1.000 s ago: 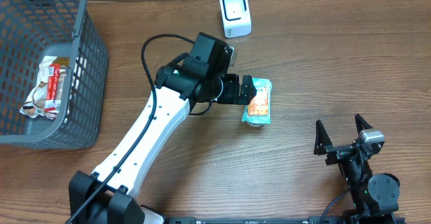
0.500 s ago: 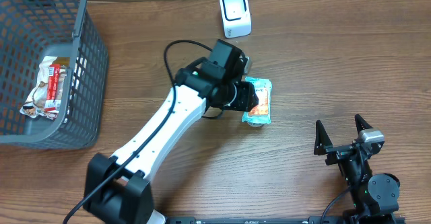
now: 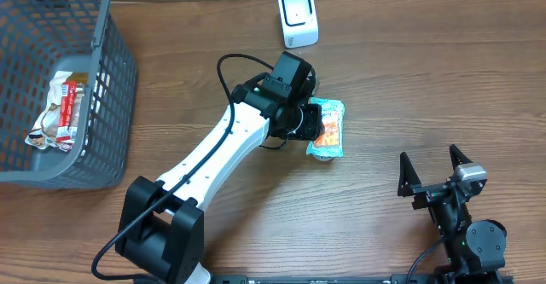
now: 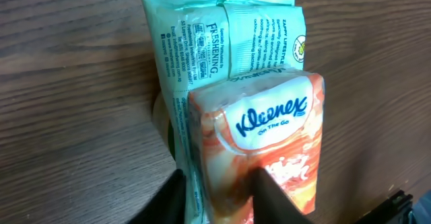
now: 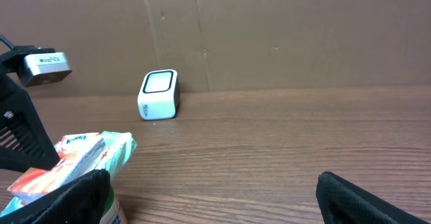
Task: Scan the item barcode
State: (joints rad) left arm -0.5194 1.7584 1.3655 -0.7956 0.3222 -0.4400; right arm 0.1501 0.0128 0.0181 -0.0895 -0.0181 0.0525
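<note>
An orange Kleenex tissue pack (image 4: 269, 133) lies on top of a teal wipes pack (image 4: 209, 49) on the wooden table, right of centre in the overhead view, where the tissue pack (image 3: 328, 129) shows beside the arm. My left gripper (image 3: 312, 125) reaches it from the left. In the left wrist view that left gripper (image 4: 219, 200) is shut on the near end of the tissue pack, with the teal pack's edge caught at the left finger. The white barcode scanner (image 3: 298, 18) stands at the far edge. My right gripper (image 3: 433, 171) rests open and empty at the near right.
A grey mesh basket (image 3: 115, 79) at the far left holds a snack packet (image 3: 60, 109). A round green-and-white container (image 5: 108, 207) sits under the two packs. The scanner (image 5: 159, 94) faces the right wrist camera in front of a cardboard wall.
My left arm has swung right onto the stacked packs, and its jaws have closed from wide open onto the tissue pack. The right arm has not moved.
</note>
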